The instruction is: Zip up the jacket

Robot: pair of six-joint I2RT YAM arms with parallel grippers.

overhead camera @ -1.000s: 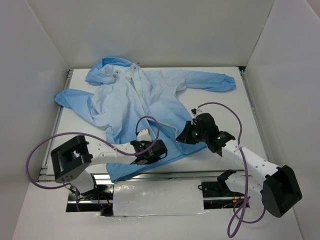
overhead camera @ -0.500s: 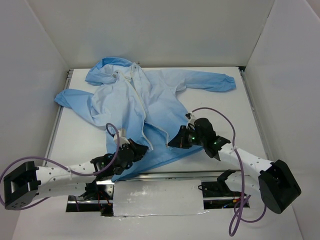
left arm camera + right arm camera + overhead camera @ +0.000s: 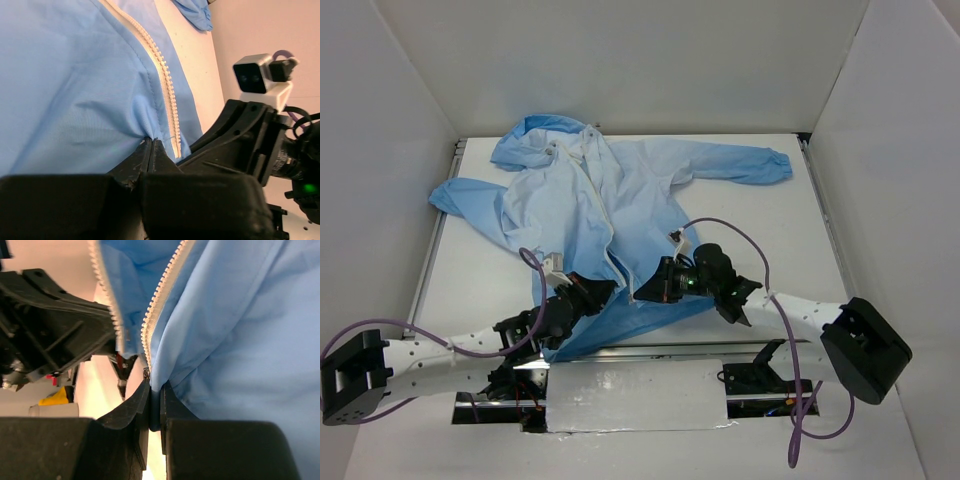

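The light-blue hooded jacket [image 3: 610, 190] lies spread on the white table, hood at the far left, front open along its white zipper [image 3: 603, 215]. My left gripper [image 3: 601, 291] is shut on the left hem fabric beside the zipper teeth [image 3: 165, 90]. My right gripper [image 3: 646, 292] is shut on the right hem fabric at the lower end of its zipper teeth [image 3: 157, 310]. The two grippers sit close together at the jacket's near hem. In the left wrist view the pinch [image 3: 151, 145] shows; in the right wrist view the fabric fold sits between the fingers [image 3: 155, 390].
One sleeve [image 3: 745, 162] stretches to the far right, the other [image 3: 460, 200] to the left. White walls enclose the table [image 3: 800, 230]. The table's near edge rail [image 3: 640, 350] lies just below the hem.
The left arm swung out to the left and its gripper lifted the left hem by the zipper. The right gripper slid left with the right hem, bringing both zipper sides together.
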